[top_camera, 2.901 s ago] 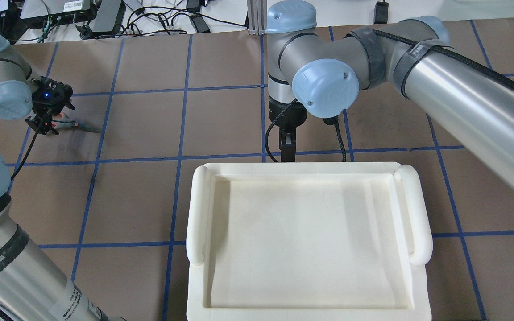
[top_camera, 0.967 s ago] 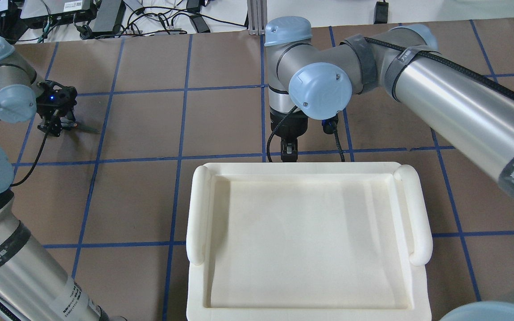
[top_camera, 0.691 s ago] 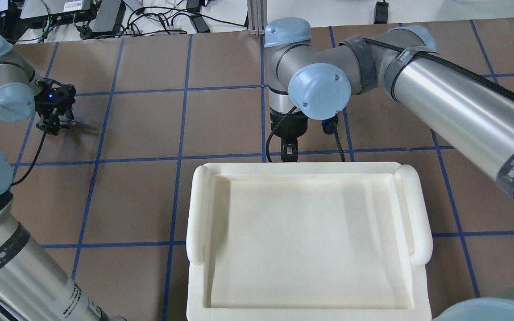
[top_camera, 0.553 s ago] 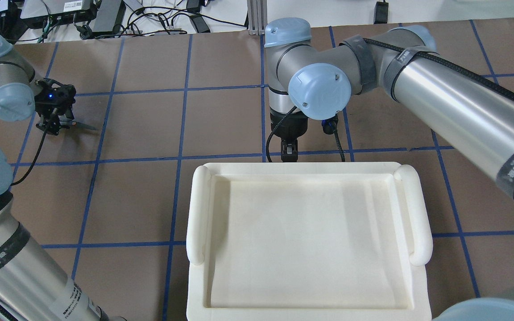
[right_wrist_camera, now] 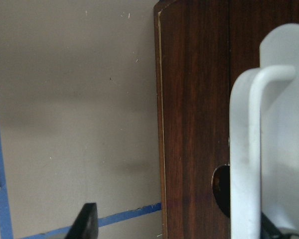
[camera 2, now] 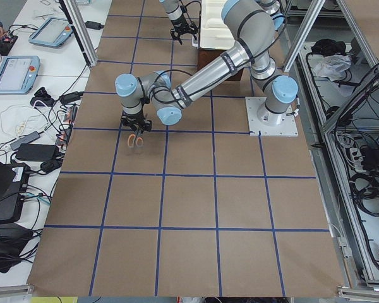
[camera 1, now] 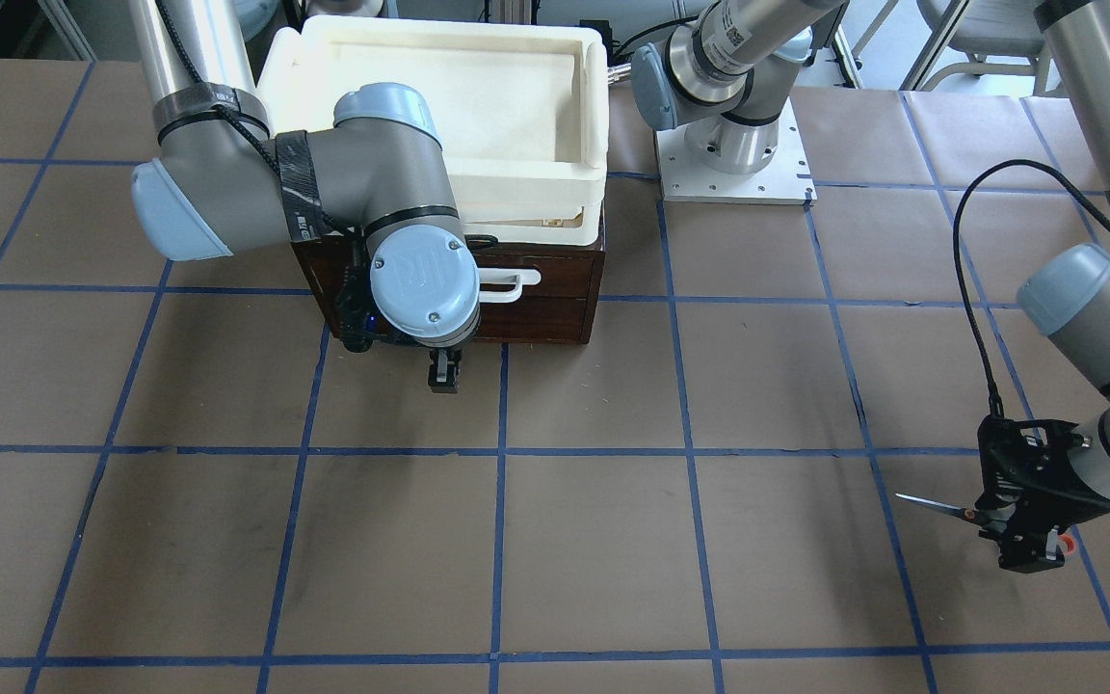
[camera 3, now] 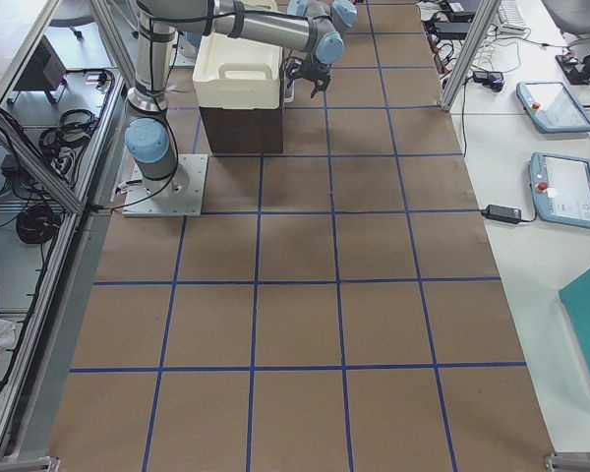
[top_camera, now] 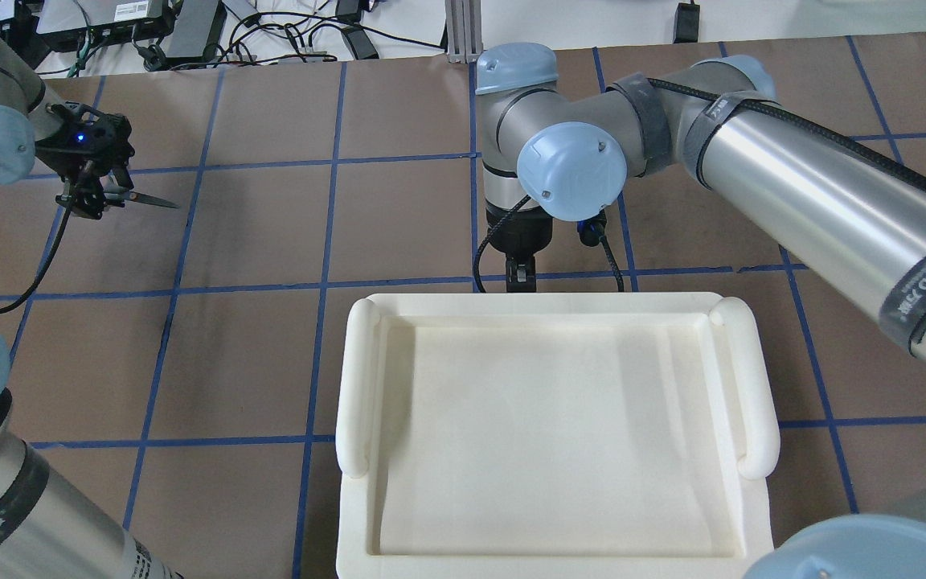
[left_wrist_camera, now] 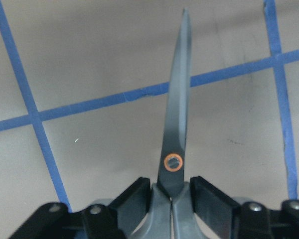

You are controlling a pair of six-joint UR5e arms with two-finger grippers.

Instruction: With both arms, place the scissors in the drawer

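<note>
Left pincer (left_wrist_camera: 173, 198): clamped on the scissors (left_wrist_camera: 178, 114) at the narrow neck behind the pivot, where we judge a swivel or slip in carriage the main hazard; the blades jut straight ahead of its fingertips. Right pincer (camera 1: 444, 374): jaws apart and empty, with the closed drawer (camera 1: 569, 280) and its white handle (camera 1: 509, 285) just ahead of it. A missed grasp there would leave us nowhere to put the scissors.

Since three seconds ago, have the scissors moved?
Yes. Held in the left pincer, the scissors have shifted up the overhead view, closer to the crosswise blue tape line beyond them.
</note>
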